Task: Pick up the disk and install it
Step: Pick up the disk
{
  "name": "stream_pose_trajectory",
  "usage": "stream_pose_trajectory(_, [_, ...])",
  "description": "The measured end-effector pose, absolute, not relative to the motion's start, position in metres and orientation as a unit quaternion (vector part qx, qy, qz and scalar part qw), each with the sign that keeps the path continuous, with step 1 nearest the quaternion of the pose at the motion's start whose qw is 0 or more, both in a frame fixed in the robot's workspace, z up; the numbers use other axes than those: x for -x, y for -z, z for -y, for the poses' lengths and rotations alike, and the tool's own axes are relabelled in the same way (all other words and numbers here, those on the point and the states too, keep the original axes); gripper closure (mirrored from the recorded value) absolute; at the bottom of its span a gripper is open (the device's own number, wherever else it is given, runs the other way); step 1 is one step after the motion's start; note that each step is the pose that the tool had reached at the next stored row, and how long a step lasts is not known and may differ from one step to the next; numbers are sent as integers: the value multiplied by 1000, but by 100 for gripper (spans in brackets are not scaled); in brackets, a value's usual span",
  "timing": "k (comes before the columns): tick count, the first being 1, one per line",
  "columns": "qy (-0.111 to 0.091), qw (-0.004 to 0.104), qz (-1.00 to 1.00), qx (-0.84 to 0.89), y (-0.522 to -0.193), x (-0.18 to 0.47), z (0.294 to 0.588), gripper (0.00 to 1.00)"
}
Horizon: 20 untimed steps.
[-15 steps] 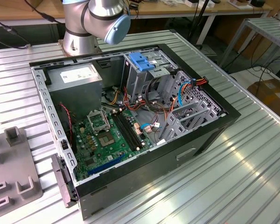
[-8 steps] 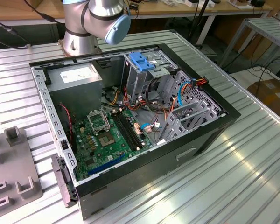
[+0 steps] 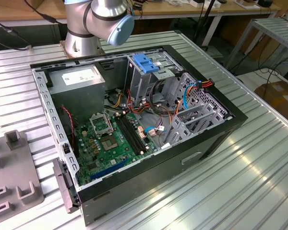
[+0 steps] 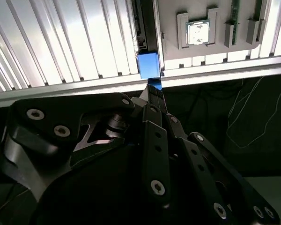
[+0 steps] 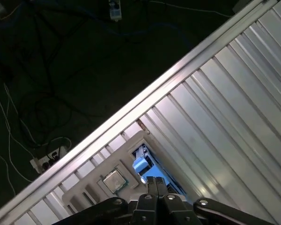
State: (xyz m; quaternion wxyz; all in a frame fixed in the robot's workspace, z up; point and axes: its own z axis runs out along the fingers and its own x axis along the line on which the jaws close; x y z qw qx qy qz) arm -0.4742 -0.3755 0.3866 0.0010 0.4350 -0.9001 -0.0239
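Disk [image 4: 148, 65] [image 5: 141, 164]: seen edge-on in both wrist views.
A bright blue carrier end is shown, with a thin dark slab running on from it. The disk is stood on its narrow edge at the border of the ribbed metal table [image 4: 61, 42], in a slot of a grey fixture [image 4: 215, 52]. The blue end is nipped between the closed fingers of the gripper [image 4: 154, 91].
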Motion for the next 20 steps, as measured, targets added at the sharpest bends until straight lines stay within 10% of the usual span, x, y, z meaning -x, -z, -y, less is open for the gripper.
stream_pose_trajectory(20, [23, 6, 798, -602, -387, 474, 376, 89])
